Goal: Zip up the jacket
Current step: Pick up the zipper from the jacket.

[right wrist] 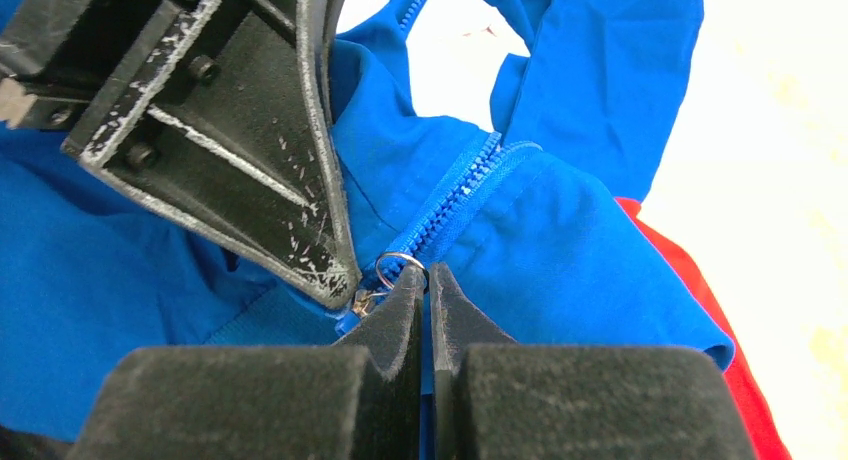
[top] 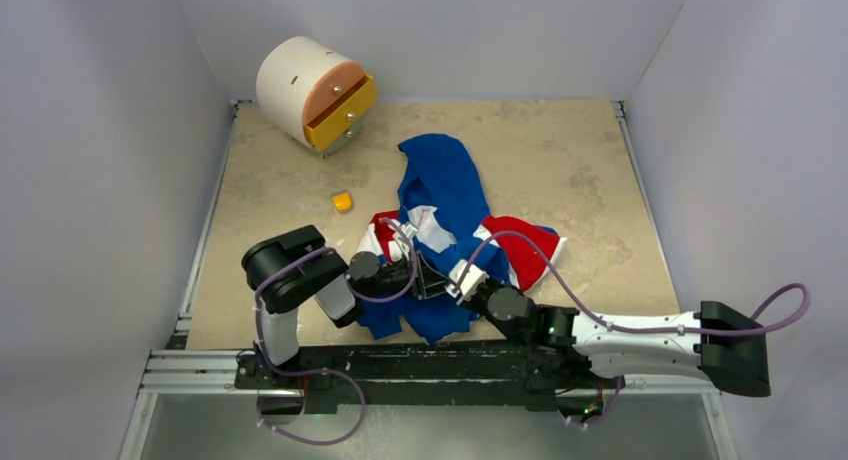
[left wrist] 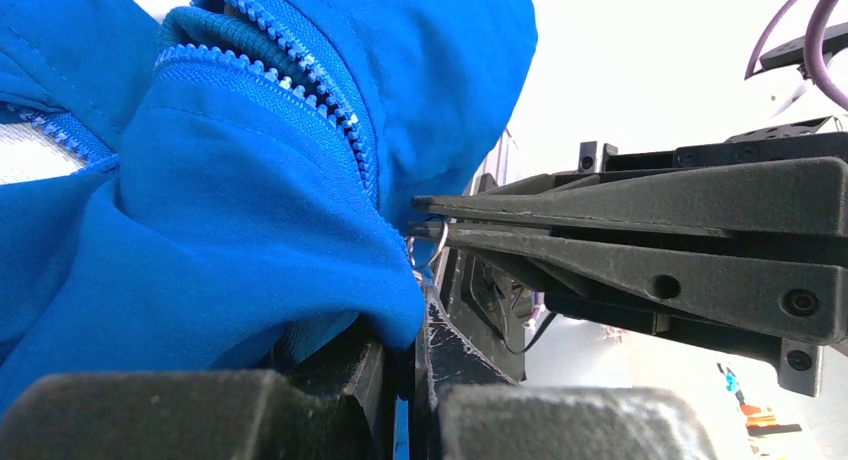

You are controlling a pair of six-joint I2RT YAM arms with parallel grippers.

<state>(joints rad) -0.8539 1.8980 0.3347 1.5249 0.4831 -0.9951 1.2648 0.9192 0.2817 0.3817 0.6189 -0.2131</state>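
There is one jacket (top: 445, 185), one small yellow block (top: 342, 201), one round white cabinet (top: 300, 80) with a yellow drawer (top: 340, 115), and two arms, all on one beige table (top: 580, 170).

The jacket lies crumpled in the middle of the table. Its long axis runs from the near edge towards the far wall. The blue end points away from the arms, and a red panel spreads out to the right. The block sits apart from it on the left, and the cabinet stands in the far left corner.

Both grippers meet at the jacket's near end. The left gripper (left wrist: 412, 325) is clenched, with a fold of blue fabric pinched between its pads just beside the zipper's lower end. The right gripper (right wrist: 428, 285) is also clamped tight, and its tips close on the small metal ring (right wrist: 402, 268) of the zipper pull. The two sets of fingertips almost touch.

From the ring, two rows of blue zipper teeth (right wrist: 460, 195) run up and away from both grippers, not yet joined along that visible stretch.
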